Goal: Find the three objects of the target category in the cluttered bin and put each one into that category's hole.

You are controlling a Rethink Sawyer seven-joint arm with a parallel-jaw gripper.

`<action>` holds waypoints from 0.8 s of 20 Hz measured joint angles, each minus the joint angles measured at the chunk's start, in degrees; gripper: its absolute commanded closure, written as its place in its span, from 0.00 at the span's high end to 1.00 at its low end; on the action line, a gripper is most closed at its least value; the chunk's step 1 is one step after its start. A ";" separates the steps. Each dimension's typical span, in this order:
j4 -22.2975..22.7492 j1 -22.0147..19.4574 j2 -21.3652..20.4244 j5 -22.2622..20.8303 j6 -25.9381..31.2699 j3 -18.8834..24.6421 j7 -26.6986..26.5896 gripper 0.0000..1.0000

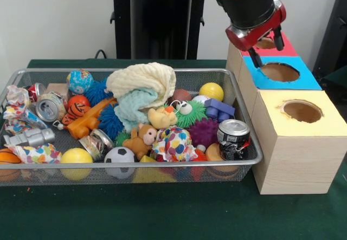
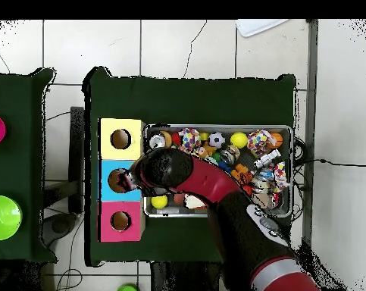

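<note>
End effector (image 1: 267,49) hangs at upper right of the front view, directly above the blue-topped hole (image 1: 280,71) in the wooden box (image 1: 295,159); its dark fingers stand apart with nothing visible between them. The overhead view confirms the arm reaching over the middle hole. At centre left, the wire bin (image 1: 246,137) on the green counter (image 1: 162,213) brims with toys, a cream cloth (image 1: 143,80) and crushed cans (image 1: 50,107). No clear plastic bottle shows in the clutter. Judging by this, a drop may have just been made; how many bottles remain buried cannot be told.
</note>
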 measured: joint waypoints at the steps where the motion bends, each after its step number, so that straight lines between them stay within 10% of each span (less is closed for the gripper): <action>1: -0.17 -0.12 -0.27 -0.32 0.43 -0.76 0.00 1.00; 16: -4.76 -1.02 -1.30 -6.53 1.92 -5.64 0.00 1.00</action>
